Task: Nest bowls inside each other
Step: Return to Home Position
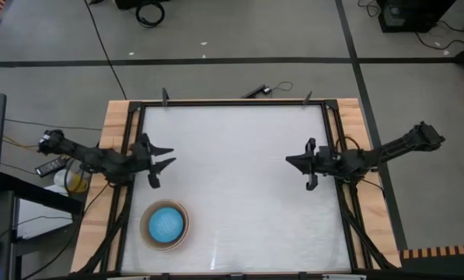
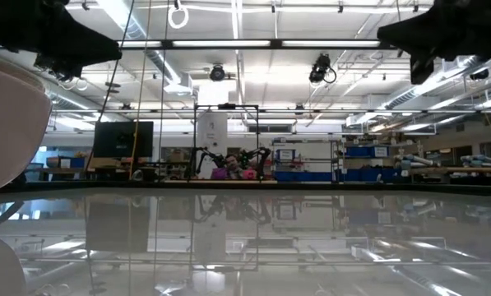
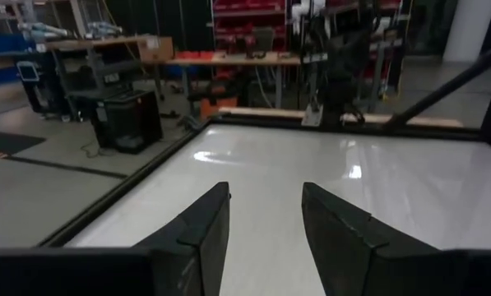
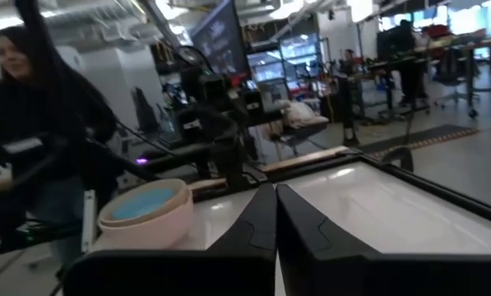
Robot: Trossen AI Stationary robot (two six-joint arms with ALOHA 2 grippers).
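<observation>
Bowls [image 4: 146,222] nested in one stack, blue bowl [image 1: 166,223] innermost, on table [image 1: 247,179] near left gripper [image 1: 172,155], fingers apart; right gripper [image 1: 289,160], fingers together, well apart.

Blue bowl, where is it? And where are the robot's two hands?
blue bowl [image 1: 166,224], high view, middle of its blue inside.
left hand [image 1: 172,155], high view, gap between its open fingertips.
right hand [image 1: 289,160], high view, tip of its closed fingers.

There is one bench [image 1: 239,155], one stack of bowls [image 1: 144,227] with one blue bowl [image 1: 166,224] innermost, two pincers, the left pincer [image 1: 171,155] and the right pincer [image 1: 290,160], and several people [image 4: 31,107].
</observation>
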